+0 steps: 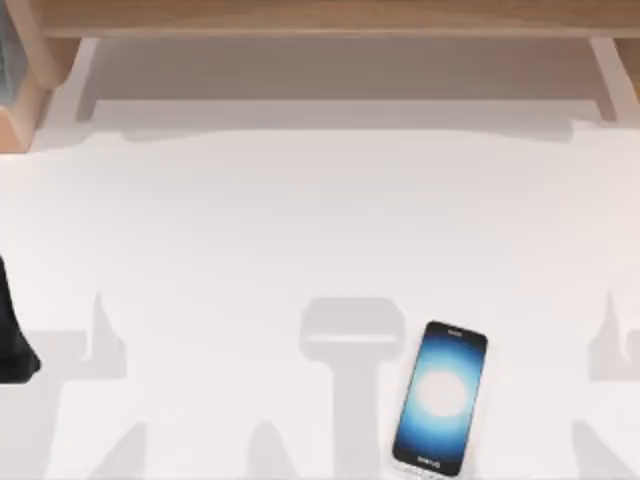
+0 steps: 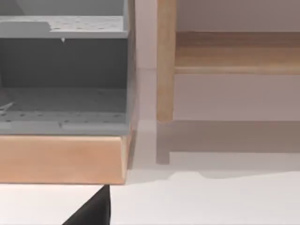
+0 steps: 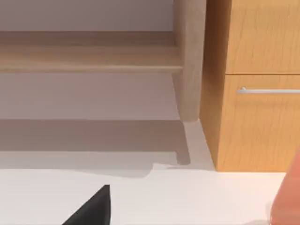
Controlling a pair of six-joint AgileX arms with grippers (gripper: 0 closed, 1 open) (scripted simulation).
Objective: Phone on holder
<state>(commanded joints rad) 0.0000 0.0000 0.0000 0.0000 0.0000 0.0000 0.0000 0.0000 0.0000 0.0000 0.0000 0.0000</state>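
Left claw (image 1: 12, 340) at table's (image 1: 300, 220) left edge, phone (image 1: 441, 396) apart.

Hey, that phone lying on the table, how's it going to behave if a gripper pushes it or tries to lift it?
The phone lies flat, screen up, on the smooth white table, so a push would probably slide it, not roll or tip it. It looks slim and rigid, so it likely won't flex. Its low edges leave little to grip, and the glossy face may be slippery.
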